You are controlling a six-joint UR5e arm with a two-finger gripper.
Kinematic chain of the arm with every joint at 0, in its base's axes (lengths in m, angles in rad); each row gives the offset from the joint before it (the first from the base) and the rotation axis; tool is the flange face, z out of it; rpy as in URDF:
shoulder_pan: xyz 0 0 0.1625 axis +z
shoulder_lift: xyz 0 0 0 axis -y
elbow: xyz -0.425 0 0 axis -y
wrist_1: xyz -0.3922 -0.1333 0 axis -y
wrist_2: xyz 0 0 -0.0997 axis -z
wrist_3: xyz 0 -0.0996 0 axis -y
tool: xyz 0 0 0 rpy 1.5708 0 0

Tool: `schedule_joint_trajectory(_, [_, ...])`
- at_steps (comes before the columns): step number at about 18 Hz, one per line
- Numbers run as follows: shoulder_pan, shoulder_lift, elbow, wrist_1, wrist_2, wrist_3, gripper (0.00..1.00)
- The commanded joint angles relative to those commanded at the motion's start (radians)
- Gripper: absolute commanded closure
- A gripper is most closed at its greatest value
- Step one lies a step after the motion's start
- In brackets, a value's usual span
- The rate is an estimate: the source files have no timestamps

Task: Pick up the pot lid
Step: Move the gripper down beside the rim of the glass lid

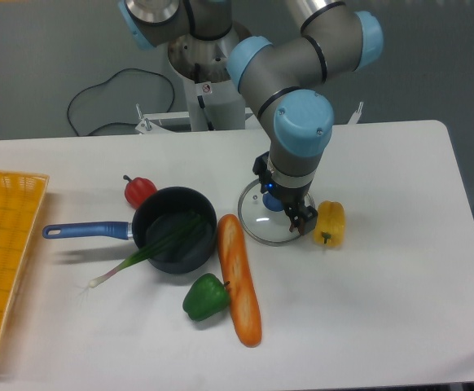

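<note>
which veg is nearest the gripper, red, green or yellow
The yellow one, right by the fingers; the green one and the red one are both over by the pan.

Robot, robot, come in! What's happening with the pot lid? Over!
Pincer open, at the lid. Lid on table, blue knob up. Yellow pepper close beside it. Over.
</note>
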Motion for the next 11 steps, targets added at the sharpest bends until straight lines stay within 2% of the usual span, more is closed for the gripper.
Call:
schedule_joint_trajectory(3, [0.0,0.011,-0.031,0.023,-0.018,-0.027,0.0])
schedule_joint_trajectory(5, [0.003,0.011,-0.031,0.04,-0.092,-0.096,0.0])
schedule_joint_trajectory(11, [-0.005,0.008,-0.035,0.043,-0.095,-0.114,0.0])
